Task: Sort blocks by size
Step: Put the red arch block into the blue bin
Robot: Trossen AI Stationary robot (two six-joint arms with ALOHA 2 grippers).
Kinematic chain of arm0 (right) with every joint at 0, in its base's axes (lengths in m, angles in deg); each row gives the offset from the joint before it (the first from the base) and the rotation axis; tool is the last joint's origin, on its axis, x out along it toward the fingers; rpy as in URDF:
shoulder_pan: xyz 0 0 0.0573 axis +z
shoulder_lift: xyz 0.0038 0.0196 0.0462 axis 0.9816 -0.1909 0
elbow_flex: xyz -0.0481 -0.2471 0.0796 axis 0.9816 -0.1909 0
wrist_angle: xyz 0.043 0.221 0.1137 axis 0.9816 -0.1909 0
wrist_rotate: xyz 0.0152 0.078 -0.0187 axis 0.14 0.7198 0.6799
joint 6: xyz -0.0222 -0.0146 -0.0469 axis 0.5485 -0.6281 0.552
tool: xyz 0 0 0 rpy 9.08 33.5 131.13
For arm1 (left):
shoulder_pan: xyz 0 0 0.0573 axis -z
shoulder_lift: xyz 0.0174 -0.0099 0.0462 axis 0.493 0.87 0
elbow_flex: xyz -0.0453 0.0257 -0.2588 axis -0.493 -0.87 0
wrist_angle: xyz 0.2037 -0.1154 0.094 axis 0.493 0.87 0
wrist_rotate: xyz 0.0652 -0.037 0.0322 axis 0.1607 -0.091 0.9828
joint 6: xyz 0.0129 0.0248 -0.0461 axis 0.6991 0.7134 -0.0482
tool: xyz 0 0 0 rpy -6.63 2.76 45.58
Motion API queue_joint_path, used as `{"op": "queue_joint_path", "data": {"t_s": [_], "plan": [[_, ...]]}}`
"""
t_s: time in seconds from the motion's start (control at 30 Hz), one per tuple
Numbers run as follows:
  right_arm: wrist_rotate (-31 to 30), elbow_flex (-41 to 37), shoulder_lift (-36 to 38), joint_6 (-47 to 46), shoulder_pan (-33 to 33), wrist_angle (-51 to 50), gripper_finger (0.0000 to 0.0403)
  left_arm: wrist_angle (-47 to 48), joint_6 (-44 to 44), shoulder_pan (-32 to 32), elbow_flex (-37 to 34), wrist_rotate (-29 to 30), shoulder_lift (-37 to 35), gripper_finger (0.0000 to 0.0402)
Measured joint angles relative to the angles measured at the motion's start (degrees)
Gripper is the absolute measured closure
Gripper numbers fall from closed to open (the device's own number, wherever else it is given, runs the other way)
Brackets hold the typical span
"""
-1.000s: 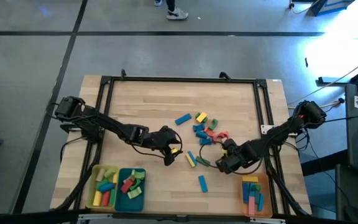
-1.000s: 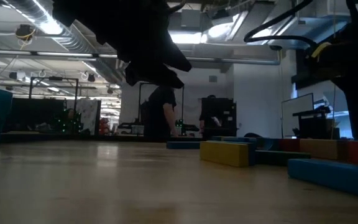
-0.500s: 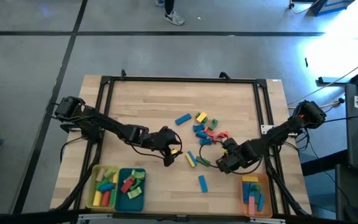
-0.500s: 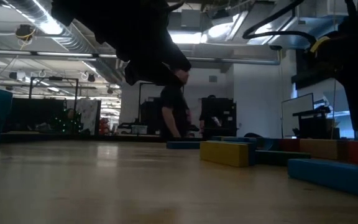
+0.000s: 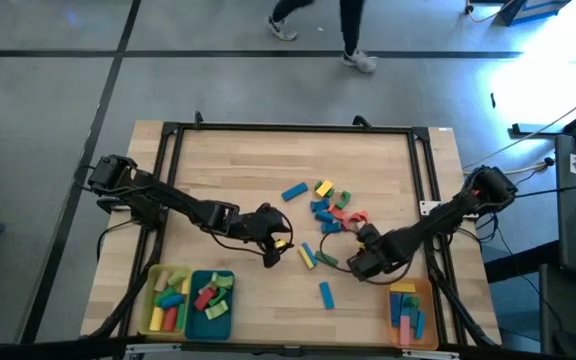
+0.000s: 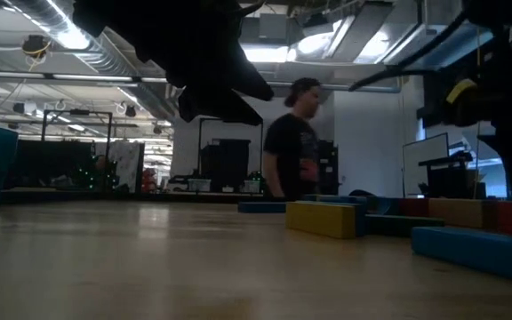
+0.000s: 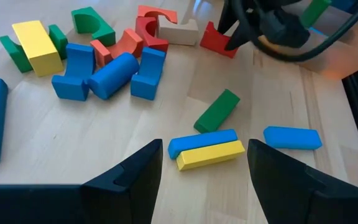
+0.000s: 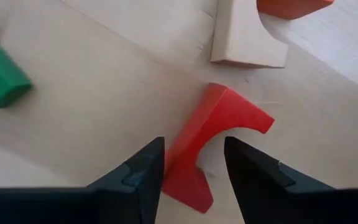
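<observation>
So the wooden tabletop (image 5: pixel 228 170) has three trays along its near edge: a yellow tray (image 5: pixel 167 301) and a teal tray (image 5: pixel 210 304) side by side under the left arm, both with mixed blocks in them, and an orange tray (image 5: pixel 408 314) near the right arm holding mostly blue bars. The loose blocks (image 5: pixel 330 206) sit in a cluster around the middle-right of the tabletop: a handful of blue pieces, a few green, a few red arches, one yellow cube, one pale wood piece, though the exact total is hard to count. Apart from the pile there's a long blue bar (image 5: pixel 293 190), a lone blue bar (image 5: pixel 326 294), and a blue-and-yellow pair (image 7: pixel 207 149) lying touching. The left gripper (image 7: pixel 204 171) hovers just short of that pair, jaws spread wide, nothing in them. The right gripper (image 8: pixel 194 165) has its jaws straddling a red arch block (image 8: pixel 213 140) lying on the wood, not clamped that I can see.
</observation>
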Motion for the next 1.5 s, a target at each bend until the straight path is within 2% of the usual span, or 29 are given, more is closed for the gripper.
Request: {"op": "queue_joint_path", "data": {"t_s": [0.13, 0.4, 0.63, 0.77, 0.83, 0.9, 1.0, 1.1, 1.23, 1.37, 1.43, 1.5], "plan": [[-0.02, 0.0, -1.39, 1.77, 0.0, 0.04, 0.0261, 0.0, 0.0, 0.02, 0.0, 0.0, 0.0, 0.0188], [-0.05, 0.2, -4.13, 7.78, -0.02, 2.23, 0.0358, 0.02, 3.67, 0.28, 0.02, -0.01, -0.02, 0.0188], [0.07, 2.03, -3.58, 11.74, -0.02, 3.24, 0.0359, 2.91, 6.8, 0.83, 0.07, -0.04, -2.31, 0.0188], [0.39, 6.58, -2.47, 15.57, -0.02, 3.67, 0.036, 8.64, 6.94, 0.68, 0.07, 1.2, -5.94, 0.0188], [-1.33, 9.37, -2.53, 19.52, -0.02, 5.49, 0.0359, 11.83, 6.92, 0.68, 0.07, 3.13, -8.39, 0.0188], [-5.06, 11.79, -2.5, 25.25, -0.02, 10.75, 0.0359, 15.56, 6.93, 0.68, 0.09, 5.35, -11.23, 0.0188], [-10.14, 12.95, -2.49, 37.11, -0.82, 24.33, 0.0359, 20.44, 6.38, 0.68, 0.09, 8.36, -15.49, 0.0188], [-10.77, 13.04, -3.29, 50.35, -2.75, 41.32, 0.0359, 25.69, 4.42, 0.68, 0.09, 12.22, -20.22, 0.0188], [-7.94, 13.0, -7.03, 64.81, -5.77, 62.85, 0.0359, 29.71, 2.76, 0.63, 0.09, 14.77, -26.19, 0.0188], [-0.91, 13.32, -13.44, 72.12, -9.06, 84.35, 0.0358, 30.27, 2.58, 0.66, 0.09, 14.92, -30.57, 0.0188], [0.82, 14.82, -17.27, 72.33, -10.25, 89.54, 0.0358, 30.63, 2.6, 0.66, 0.09, 14.93, -32.34, 0.0188], [1.49, 18.0, -21.3, 72.42, -11.23, 90.58, 0.0358, 30.67, 2.6, 0.66, 0.09, 14.93, -33.85, 0.0188]]}}
